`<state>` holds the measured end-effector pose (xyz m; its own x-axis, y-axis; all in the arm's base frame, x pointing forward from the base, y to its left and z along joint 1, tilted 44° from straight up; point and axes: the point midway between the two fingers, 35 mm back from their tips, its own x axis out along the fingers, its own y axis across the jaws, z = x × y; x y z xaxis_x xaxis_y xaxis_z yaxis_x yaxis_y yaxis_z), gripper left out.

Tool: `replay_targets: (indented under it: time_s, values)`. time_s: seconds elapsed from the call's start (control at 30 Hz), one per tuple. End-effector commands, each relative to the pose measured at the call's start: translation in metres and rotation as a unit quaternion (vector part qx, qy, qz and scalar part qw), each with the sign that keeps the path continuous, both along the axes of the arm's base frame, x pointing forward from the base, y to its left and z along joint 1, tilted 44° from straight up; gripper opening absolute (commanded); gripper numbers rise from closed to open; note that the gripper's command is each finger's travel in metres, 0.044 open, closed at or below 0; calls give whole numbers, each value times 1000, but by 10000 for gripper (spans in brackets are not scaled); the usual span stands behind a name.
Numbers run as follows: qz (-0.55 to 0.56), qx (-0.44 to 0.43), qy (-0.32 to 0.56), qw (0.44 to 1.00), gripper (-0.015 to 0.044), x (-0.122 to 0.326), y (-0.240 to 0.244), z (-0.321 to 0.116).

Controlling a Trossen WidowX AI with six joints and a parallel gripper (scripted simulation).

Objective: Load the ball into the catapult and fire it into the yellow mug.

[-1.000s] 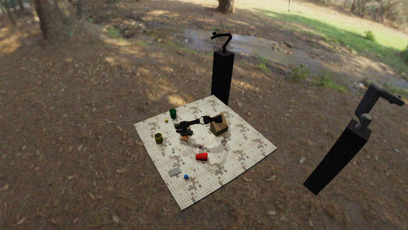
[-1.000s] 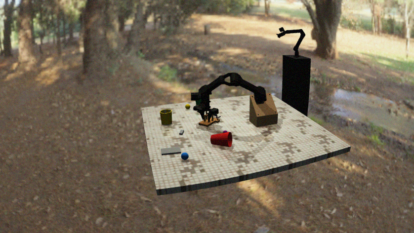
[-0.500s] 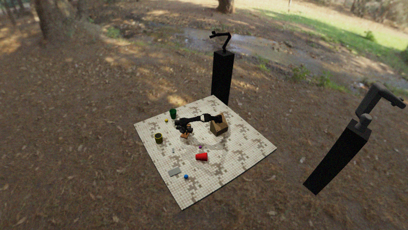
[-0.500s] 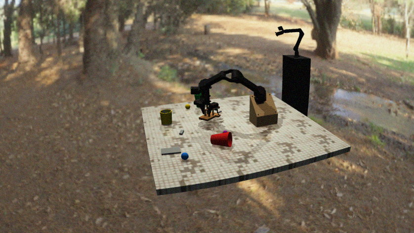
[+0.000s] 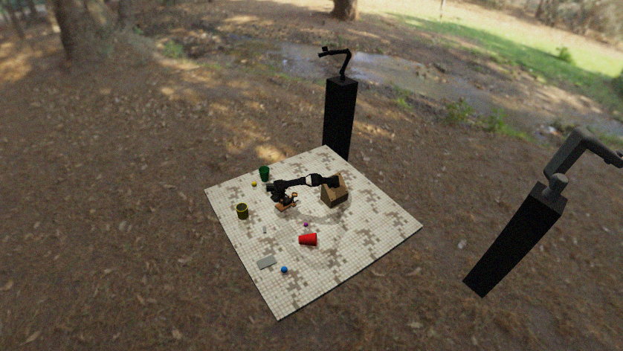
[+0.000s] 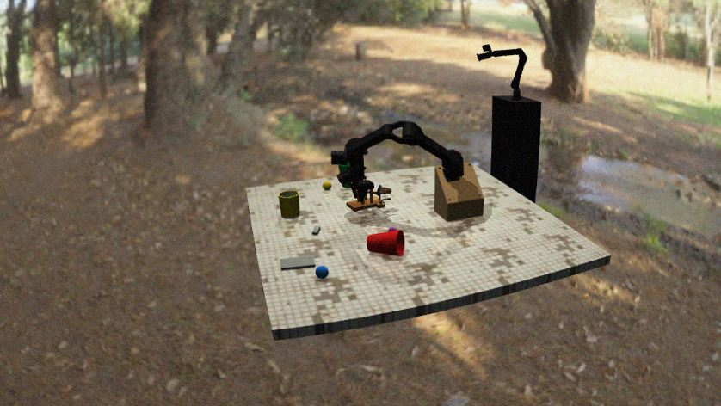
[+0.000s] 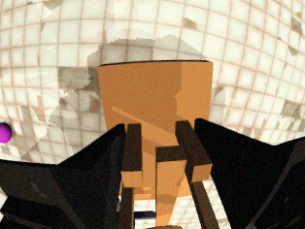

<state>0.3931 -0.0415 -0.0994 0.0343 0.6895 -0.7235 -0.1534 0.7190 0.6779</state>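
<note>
The orange-brown wooden catapult (image 5: 282,206) (image 6: 356,205) (image 7: 146,92) hangs a little above the table, its shadow apart below it. My gripper (image 5: 286,200) (image 6: 364,193) (image 7: 160,127) is shut on the catapult, a finger on each side of its dark upright posts. The scoop is largely cut off in the wrist view; no ball shows in it. The yellow mug (image 5: 242,210) (image 6: 289,204) stands upright near the left edge. A magenta ball (image 5: 305,224) (image 6: 391,230) (image 7: 4,132), a blue ball (image 5: 284,269) (image 6: 321,272) and a yellow ball (image 5: 253,184) (image 6: 327,185) lie on the table.
A red cup (image 5: 307,239) (image 6: 384,242) lies on its side by the magenta ball. A green cup (image 5: 264,173) stands behind the arm. A grey plate (image 5: 266,262) (image 6: 297,262) and a small grey block (image 5: 264,229) (image 6: 316,230) lie toward the left edge.
</note>
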Motion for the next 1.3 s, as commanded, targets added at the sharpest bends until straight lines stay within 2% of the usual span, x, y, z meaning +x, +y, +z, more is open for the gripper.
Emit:
replay_targets:
  time_s: [0.0, 0.33, 1.27]
  values:
    - [-50, -1, 38, 998, 0, 4, -8, 0]
    - [-164, 5, 145, 976, 0, 8, -22, -13]
    - [-166, 6, 147, 975, 0, 11, 0, -40]
